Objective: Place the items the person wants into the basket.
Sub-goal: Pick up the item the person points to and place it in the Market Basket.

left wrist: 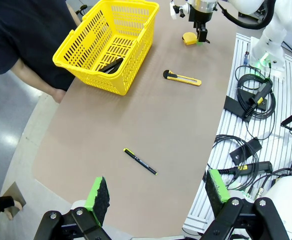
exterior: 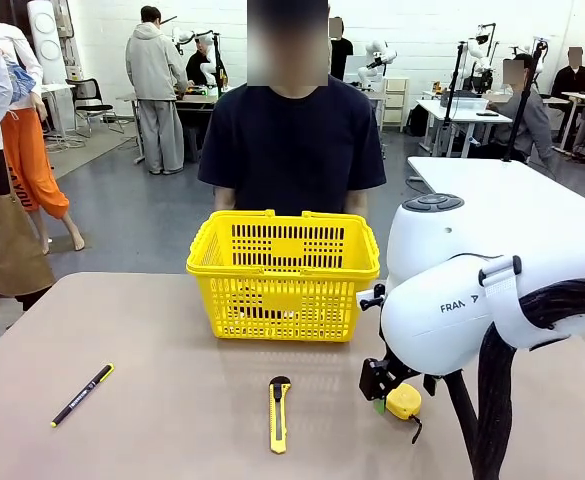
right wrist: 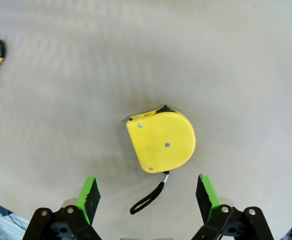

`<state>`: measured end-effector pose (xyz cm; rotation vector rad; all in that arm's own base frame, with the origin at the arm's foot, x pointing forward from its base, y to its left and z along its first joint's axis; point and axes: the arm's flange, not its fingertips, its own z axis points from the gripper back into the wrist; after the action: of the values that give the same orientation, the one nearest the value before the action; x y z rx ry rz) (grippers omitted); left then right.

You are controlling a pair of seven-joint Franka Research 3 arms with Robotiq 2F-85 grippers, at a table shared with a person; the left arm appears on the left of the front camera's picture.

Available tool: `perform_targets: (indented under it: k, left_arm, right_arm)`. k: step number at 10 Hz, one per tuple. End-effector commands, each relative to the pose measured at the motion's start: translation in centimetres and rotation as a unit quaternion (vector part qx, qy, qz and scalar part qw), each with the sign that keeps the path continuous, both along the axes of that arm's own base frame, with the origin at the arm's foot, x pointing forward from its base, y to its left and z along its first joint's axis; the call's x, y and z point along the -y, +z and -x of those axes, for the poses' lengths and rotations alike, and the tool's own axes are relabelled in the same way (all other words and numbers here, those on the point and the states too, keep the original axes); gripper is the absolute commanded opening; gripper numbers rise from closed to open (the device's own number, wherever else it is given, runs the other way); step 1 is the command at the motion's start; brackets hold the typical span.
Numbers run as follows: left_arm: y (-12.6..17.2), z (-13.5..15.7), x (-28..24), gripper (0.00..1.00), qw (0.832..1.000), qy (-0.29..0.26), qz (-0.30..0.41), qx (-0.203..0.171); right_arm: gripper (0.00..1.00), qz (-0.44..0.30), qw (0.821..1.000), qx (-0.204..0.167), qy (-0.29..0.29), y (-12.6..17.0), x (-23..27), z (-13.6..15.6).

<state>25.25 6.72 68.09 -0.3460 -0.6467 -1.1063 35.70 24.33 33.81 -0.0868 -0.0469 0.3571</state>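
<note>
meanwhile our right gripper (right wrist: pixel 148 197) hung with fingers wide apart above the yellow tape measure (right wrist: pixel 160 141), which lay flat on the table (exterior: pixel 172 400), untouched, strap toward us. our left gripper (left wrist: pixel 158 195) was likewise wide and empty. inside the yellow basket (left wrist: pixel 108 42) lay a dark stapler (left wrist: pixel 111 65).

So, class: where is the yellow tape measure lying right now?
The tape measure lies flat on the table's right side, directly beneath the open right gripper, right of the utility knife.
</note>
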Motion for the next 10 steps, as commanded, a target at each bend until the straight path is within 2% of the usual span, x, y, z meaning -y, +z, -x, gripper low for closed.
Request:
perform_targets:
  k: [1,6,10]
  left_arm:
    - [0.0,0.1,0.0,1.0,1.0,-0.003,0.003,0.001]
    - [0.0,0.1,0.0,1.0,1.0,-0.003,0.003,0.001]
    - [0.0,0.1,0.0,1.0,1.0,-0.003,0.003,0.001]
  right_arm:
    - [1.0,0.003,1.0,0.019,-0.012,-0.6,0.0,-1.5]
    - [1.0,-0.009,1.0,0.001,-0.003,-1.5,0.7,-4.0]
    - [1.0,-0.004,1.0,-0.014,0.0,-2.3,0.7,-4.5]
